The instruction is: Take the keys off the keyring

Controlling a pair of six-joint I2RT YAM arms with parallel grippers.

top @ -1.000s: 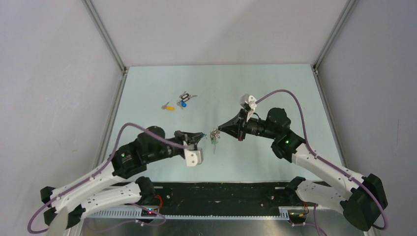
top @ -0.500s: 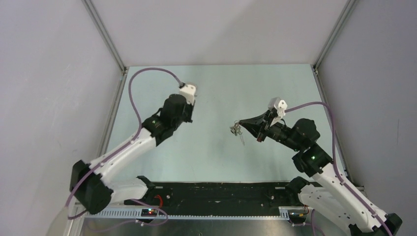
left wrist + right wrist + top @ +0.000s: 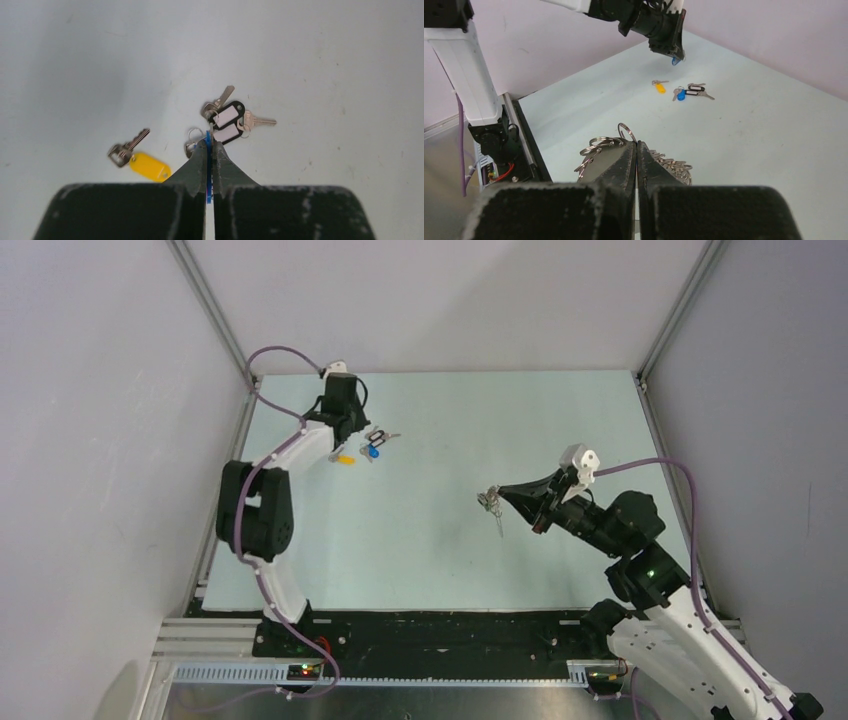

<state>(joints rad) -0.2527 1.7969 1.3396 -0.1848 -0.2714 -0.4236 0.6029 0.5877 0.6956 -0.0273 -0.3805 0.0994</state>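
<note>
Left pincer (image 3: pixel 209 145), pressed on a blue-headed key (image 3: pixel 675 61), hovers over freed keys (image 3: pixel 227 119) far-left on the table (image 3: pixel 325 60). Right pincer (image 3: pixel 637 145) pinches the keyring (image 3: pixel 599 145) mid-air. It looks light, stiff and slippery; plastic heads probably grip best.

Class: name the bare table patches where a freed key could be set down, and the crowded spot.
Free: the middle of the table, between the loose keys and the right end effector; also the near strip and far right corner. Crowded: far left, around the left end effector.
</note>
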